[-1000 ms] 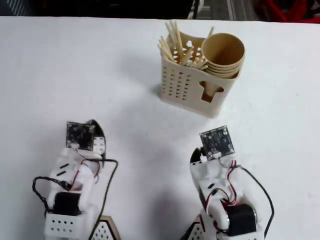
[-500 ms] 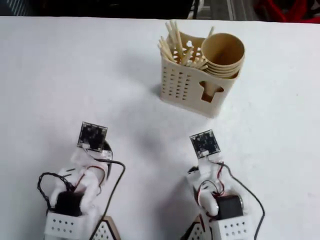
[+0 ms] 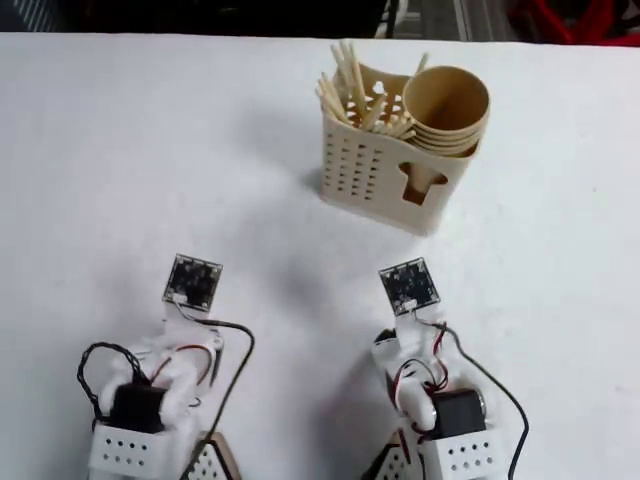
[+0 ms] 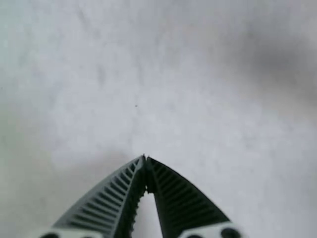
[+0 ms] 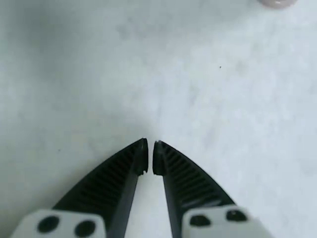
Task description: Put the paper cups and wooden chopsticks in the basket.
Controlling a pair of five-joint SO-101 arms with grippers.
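Observation:
A cream perforated basket [image 3: 375, 178] stands at the far middle of the white table. Stacked paper cups [image 3: 447, 108] sit in its right side and several wooden chopsticks [image 3: 352, 88] stand in its left side. Both arms are folded back at the near edge, well away from the basket. My left gripper [image 4: 145, 159] is shut with nothing in it, pointing down at bare table. My right gripper [image 5: 150, 146] is shut and empty too, tips nearly touching over bare table.
The white table [image 3: 130, 150] stretches wide between the arms and the basket. The left arm [image 3: 150, 385] and the right arm [image 3: 430, 395] sit with their cables at the near edge. A small pale round thing [image 5: 277, 3] shows at the right wrist view's edge.
Both arms have drawn back toward the near edge and folded down. The left went on retracting in the last half second; the right has nearly stopped. The basket's contents are unchanged.

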